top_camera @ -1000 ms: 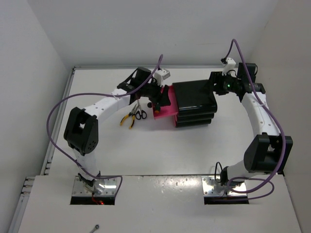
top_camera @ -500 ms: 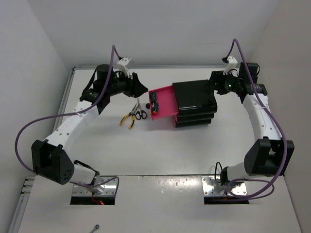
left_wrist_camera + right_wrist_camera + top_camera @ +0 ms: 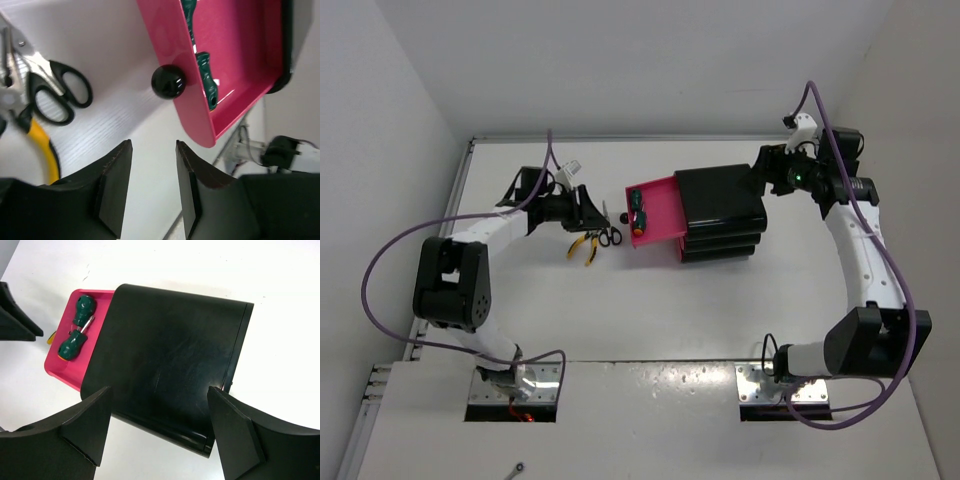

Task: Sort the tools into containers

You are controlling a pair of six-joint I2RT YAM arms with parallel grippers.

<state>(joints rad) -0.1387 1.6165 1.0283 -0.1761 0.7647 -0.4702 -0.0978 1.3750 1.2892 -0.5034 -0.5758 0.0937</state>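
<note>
While the top pink drawer [image 3: 655, 208] juts left from the black drawer box [image 3: 720, 205], 2 green-handled screwdrivers lie inside. Scissors [image 3: 608, 236], yellow-handled pliers [image 3: 583, 246]: left of box, unsorted. Left gripper [image 3: 152, 150] released, empty, beside them, likely next pick. Right gripper [image 3: 767, 172] spread, empty, above box's right end, clear of it.

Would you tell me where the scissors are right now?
Top view: the scissors lie on the table just left of the open pink drawer, beside the yellow-handled pliers.

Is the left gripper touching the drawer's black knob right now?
Apart. The left wrist view shows bare table between the left gripper and the knob; its jaws stand open, holding nothing.
</note>
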